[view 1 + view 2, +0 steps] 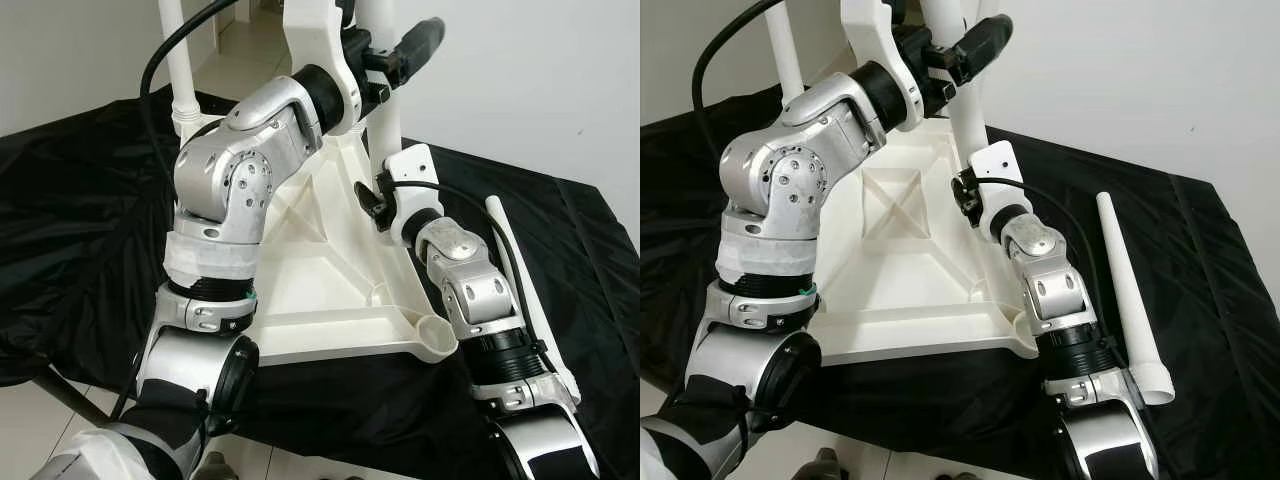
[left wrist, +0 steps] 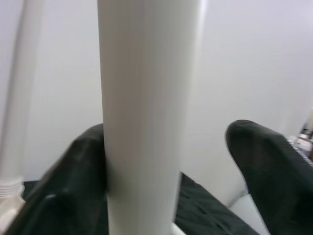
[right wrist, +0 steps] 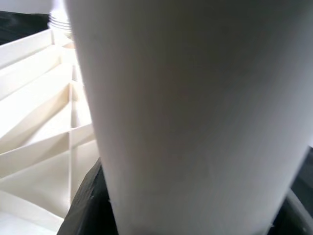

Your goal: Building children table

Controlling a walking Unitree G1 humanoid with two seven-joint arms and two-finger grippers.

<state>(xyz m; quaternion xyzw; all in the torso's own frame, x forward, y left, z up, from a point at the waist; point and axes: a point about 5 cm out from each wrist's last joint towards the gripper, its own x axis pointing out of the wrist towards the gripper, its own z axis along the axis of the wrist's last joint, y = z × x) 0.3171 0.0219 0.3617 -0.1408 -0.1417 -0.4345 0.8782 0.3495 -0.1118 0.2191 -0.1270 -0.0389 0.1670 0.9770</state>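
the white table top point(image 1: 910, 260) lies upside down on a black cloth point(image 1: 1200, 250), ribs facing up. an upright leg point(image 1: 965, 110) is by its right edge, and another leg point(image 1: 785, 50) stands at the far left corner. the left gripper point(image 2: 166, 161) is high on the upright leg, fingers point(image 2: 264, 161) spread either side of it. the right gripper point(image 1: 968, 195) is lower on the same leg; whether its fingers clamp it cannot be told. a loose leg point(image 1: 1130, 300) lies on the cloth to the right.
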